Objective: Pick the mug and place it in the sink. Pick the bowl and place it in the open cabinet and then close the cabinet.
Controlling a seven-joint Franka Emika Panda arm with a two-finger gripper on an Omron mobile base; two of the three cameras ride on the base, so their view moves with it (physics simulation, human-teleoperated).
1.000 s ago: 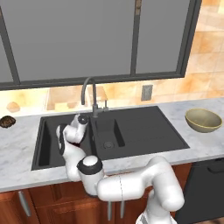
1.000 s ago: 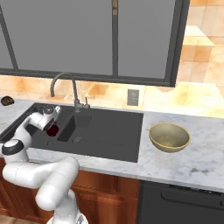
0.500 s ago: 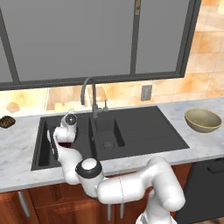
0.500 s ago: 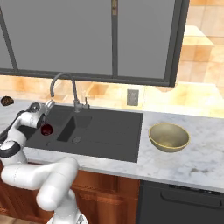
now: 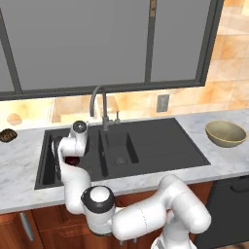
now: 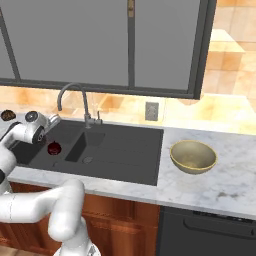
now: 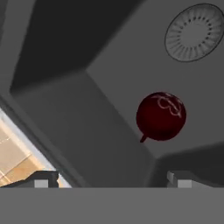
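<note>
Step in hand: judged from the layout, the mug's leg of the task looks finished and the arm should clear the sink before going for the bowl.
Mug: the mug (image 7: pixel 161 116) sits on the floor of the sink's (image 6: pixel 125 160) basin farthest from the bowl, apart from the finger tips, near a round drain (image 7: pixel 195 32).
Claw: the gripper (image 7: pixel 113 178) stands wide, holding nothing; its two tips frame the bottom of the hand view with the mug between and beyond them.
Gripper place: in the left base view the gripper (image 5: pixel 73 146) hangs over that same basin, just above the mug (image 5: pixel 72 160).
How to do it well: rise straight out of the basin so neither finger clips the mug or the sink wall, and stay on the near side of the faucet (image 5: pixel 99 106) when swinging across.
Bowl: the bowl (image 6: pixel 193 156) rests on the counter (image 6: pixel 225 185) beyond the sink's drainboard end, well apart from the gripper.
Cabinet: the cabinet (image 6: pixel 100 40) is out of view from here, and whether it stands open cannot be told.
Count, task things: one mug, one bowl, one sink with two basins.
Count, other things: one faucet, one wall outlet (image 6: pixel 151 111), one dark lumpy item (image 5: pixel 7 134) on the counter past the sink's mug end.
</note>
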